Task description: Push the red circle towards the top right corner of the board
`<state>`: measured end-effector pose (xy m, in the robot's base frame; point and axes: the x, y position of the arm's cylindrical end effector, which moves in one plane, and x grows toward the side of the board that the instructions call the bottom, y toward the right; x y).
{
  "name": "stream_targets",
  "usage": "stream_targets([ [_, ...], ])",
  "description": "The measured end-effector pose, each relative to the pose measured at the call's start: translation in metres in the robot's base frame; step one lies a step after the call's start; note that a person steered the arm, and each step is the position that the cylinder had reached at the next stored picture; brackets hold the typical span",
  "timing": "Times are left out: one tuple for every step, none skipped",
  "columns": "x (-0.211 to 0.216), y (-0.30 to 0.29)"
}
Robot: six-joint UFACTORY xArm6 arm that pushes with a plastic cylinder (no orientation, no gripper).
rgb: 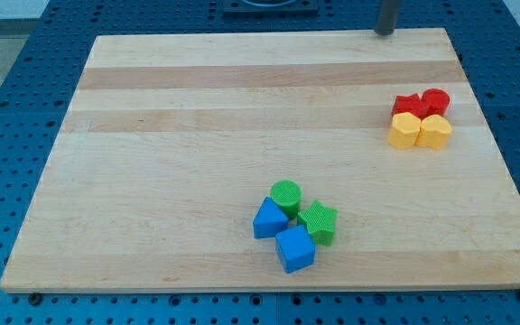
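The red circle (pixel 436 101) sits near the board's right edge, in a tight cluster. A red star-like block (pixel 407 105) touches its left side. A yellow block (pixel 404 130) and a second yellow block (pixel 435 132) lie just below them. My tip (pixel 385 32) is at the board's top edge, up and to the left of the red circle, well apart from it.
A second cluster lies at the bottom centre: a green circle (pixel 285 195), a green star (pixel 319 221), a blue triangle-like block (pixel 269 219) and a blue cube (pixel 295 248). The wooden board (pixel 197 135) rests on a blue perforated table (pixel 7 108).
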<state>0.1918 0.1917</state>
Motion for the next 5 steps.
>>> stream_targets([
  [0.000, 0.000],
  [0.001, 0.002],
  [0.001, 0.005],
  [0.018, 0.033],
  [0.071, 0.104],
])
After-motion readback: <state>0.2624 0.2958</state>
